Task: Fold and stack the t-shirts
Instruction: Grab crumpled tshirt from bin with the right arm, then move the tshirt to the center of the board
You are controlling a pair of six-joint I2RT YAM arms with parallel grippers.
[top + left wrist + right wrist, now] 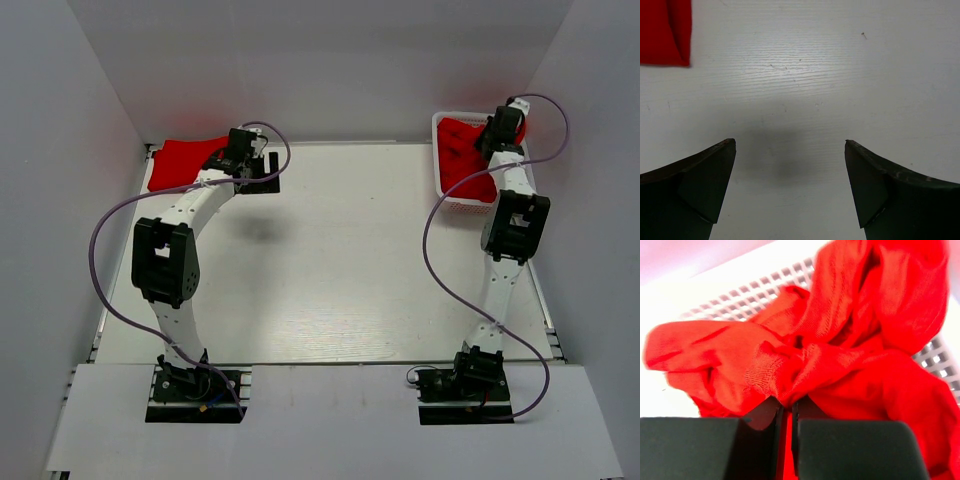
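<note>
The white worktop [340, 260] carries a flat red t-shirt [180, 162] at its far left corner. Crumpled red t-shirts [840, 340] fill the mesh basket [437, 150] at far right, where the right tool [786, 412] pinches their fabric. The left tool [790, 145] gapes wide over bare worktop near the flat shirt.

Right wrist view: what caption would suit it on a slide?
Right pincer shut on a crumpled red t-shirt in the white mesh basket.

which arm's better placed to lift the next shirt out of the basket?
Right. The right tool is shut on a crumpled shirt in the basket. The left tool hangs open over the table near the folded shirt, far from the basket.
</note>
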